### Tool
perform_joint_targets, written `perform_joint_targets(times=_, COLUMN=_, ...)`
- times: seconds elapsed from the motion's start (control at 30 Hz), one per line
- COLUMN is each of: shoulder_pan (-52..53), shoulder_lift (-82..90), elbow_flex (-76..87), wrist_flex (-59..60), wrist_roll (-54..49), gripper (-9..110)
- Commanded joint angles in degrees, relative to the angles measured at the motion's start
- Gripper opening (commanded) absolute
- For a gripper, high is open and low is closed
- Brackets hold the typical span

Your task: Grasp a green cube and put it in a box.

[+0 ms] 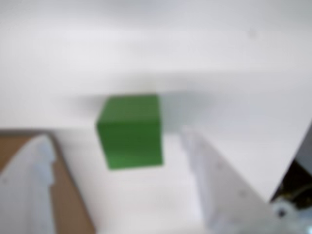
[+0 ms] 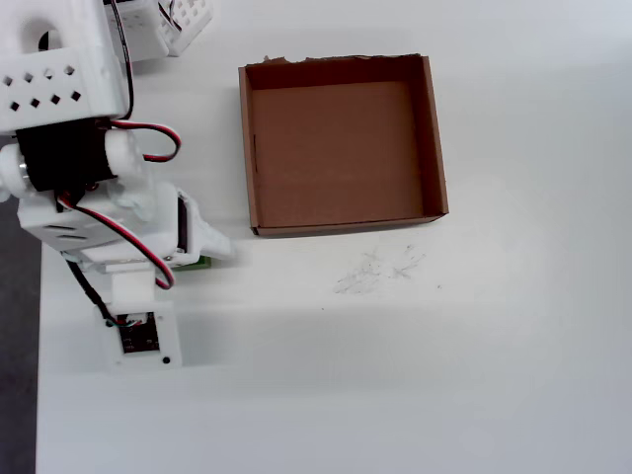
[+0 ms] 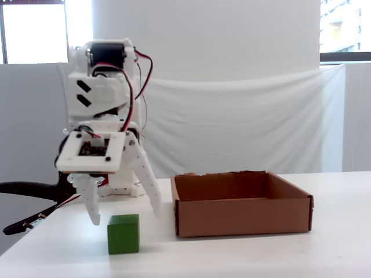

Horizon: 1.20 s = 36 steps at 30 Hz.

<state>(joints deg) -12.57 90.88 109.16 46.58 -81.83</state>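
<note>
The green cube (image 3: 123, 233) rests on the white table, left of the box (image 3: 240, 217) in the fixed view. My gripper (image 3: 126, 218) is open and hangs just over it, one finger on each side, tips about level with the cube's top. In the blurred wrist view the cube (image 1: 130, 130) lies between the two white fingers (image 1: 214, 180), not touching either, and a brown corner of the box (image 1: 73, 204) shows at lower left. In the overhead view the arm (image 2: 109, 197) hides the cube except for a green sliver (image 2: 201, 263). The brown cardboard box (image 2: 336, 148) holds nothing.
The arm's white base with perforated parts (image 2: 178, 20) is at the top left of the overhead view. The table's left edge (image 2: 36, 375) runs close beside the arm. Faint scuff marks (image 2: 375, 269) lie below the box. A white cloth (image 3: 243, 127) hangs behind.
</note>
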Motion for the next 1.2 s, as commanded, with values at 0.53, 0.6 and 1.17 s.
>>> perform_joint_targets(times=0.53, shoulder_pan=-0.6, shoulder_lift=-0.9, elbow_flex=5.6, wrist_flex=-9.9, wrist_roll=-1.4, gripper=30)
perform_joint_targets(times=0.6, shoulder_pan=-0.8, shoulder_lift=-0.8, elbow_flex=6.2, wrist_flex=-10.3, wrist_roll=-1.4, gripper=29)
perform_joint_targets(times=1.17, shoulder_pan=-2.1, shoulder_lift=0.4, elbow_flex=7.6, wrist_flex=-9.1, wrist_roll=-0.7, gripper=20)
